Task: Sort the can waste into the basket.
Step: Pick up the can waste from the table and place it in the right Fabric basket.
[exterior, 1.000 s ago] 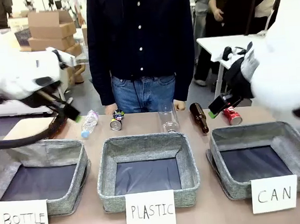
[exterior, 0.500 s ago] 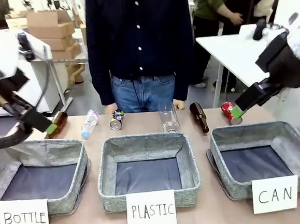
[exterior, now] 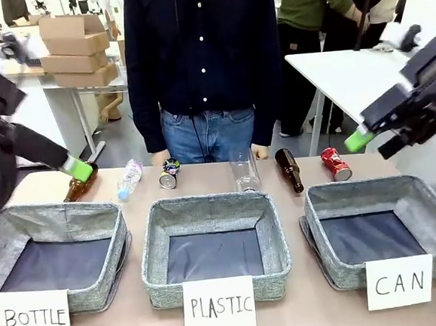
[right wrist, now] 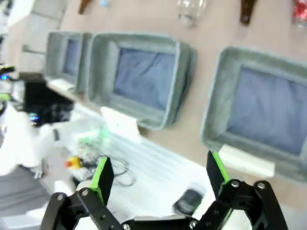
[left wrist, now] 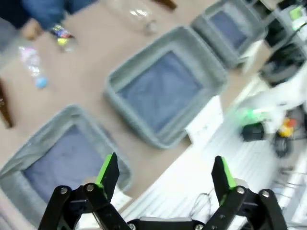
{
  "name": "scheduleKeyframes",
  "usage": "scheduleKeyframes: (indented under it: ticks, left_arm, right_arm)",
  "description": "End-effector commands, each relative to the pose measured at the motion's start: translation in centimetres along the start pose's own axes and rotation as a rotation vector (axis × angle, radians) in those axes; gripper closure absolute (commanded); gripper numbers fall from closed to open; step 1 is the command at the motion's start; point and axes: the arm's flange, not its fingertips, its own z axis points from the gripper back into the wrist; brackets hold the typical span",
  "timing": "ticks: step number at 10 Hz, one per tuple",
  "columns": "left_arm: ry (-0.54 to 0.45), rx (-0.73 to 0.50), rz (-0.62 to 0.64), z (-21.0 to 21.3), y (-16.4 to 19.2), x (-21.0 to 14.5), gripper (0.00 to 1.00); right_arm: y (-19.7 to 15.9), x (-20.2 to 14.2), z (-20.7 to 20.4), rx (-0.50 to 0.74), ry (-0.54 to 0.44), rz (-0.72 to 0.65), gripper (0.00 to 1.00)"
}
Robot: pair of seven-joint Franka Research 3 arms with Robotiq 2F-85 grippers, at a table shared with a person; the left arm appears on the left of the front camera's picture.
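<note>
Holding the right gripper [exterior: 373, 143] raised above the far rim of the basket [exterior: 360, 188], toward its right corner, with the fingers [right wrist: 102, 176] spread wide in the right wrist view and clasping nothing. Leaving the red can [exterior: 337, 164] lying on its side on the table [exterior: 305, 307] just beyond that same far rim, near the basket's far left corner, below and to the left of that gripper. Pointing the can's long axis slantwise, one end away from the basket and the other toward its rim; judging that a grip across the short side is probably calling for a turn of the wrist before coming down. Resting the dark printed can [exterior: 170, 174] well off to the basket's left, one round end facing the robot's side. Hanging the left gripper [exterior: 77, 168] farther left again, well apart from the basket, fingers likewise wide open and empty in the left wrist view. Judging the right arm as much the nearer to the red can, the left as the nearer to the dark one. Noting a brown bottle [exterior: 289, 170] lying just left of the red can, beyond the basket's far left corner, likely needing avoiding on any descent.
</note>
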Motion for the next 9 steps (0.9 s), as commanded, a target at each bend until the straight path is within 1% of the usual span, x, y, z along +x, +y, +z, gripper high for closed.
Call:
scheduleKeyframes:
  ticks: [1,2,4,5,6,7,8,9]
  left_arm:
    - [-0.083,-0.510,0.406,-0.2,5.0,-1.4,0.00]
    - [-0.134,-0.583,0.437,-0.7,6.8,-1.9,0.00]
    - [-0.145,-0.649,0.476,-2.3,9.7,-2.3,0.00]
    - [-0.173,-0.679,0.550,-2.8,11.1,-2.6,0.00]
    - [-0.181,-0.643,0.599,-3.2,11.8,-2.4,0.00]
    - [-0.082,-0.514,0.677,-4.1,12.1,-1.5,0.00]
    - [-0.185,-0.694,0.556,-2.8,11.9,-3.5,0.00]
    - [-0.185,-0.694,0.556,-2.8,11.9,-3.5,0.00]
  right_arm:
    - [-4.3,-0.3,2.3,0.396,-0.063,-0.505,0.00]
    - [-5.7,-0.8,2.7,0.452,-0.108,-0.538,0.00]
    - [-7.7,-1.4,3.7,0.470,-0.183,-0.597,0.00]
    - [-8.7,-1.7,4.1,0.489,-0.236,-0.630,0.00]
    - [-8.4,-1.7,4.0,0.402,-0.259,-0.639,0.00]
    - [-7.6,-1.2,3.0,0.098,-0.196,-0.602,0.00]
    - [-10.3,-0.9,6.1,0.463,-0.201,-0.616,0.00]
    - [-10.3,-0.9,6.1,0.463,-0.201,-0.616,0.00]
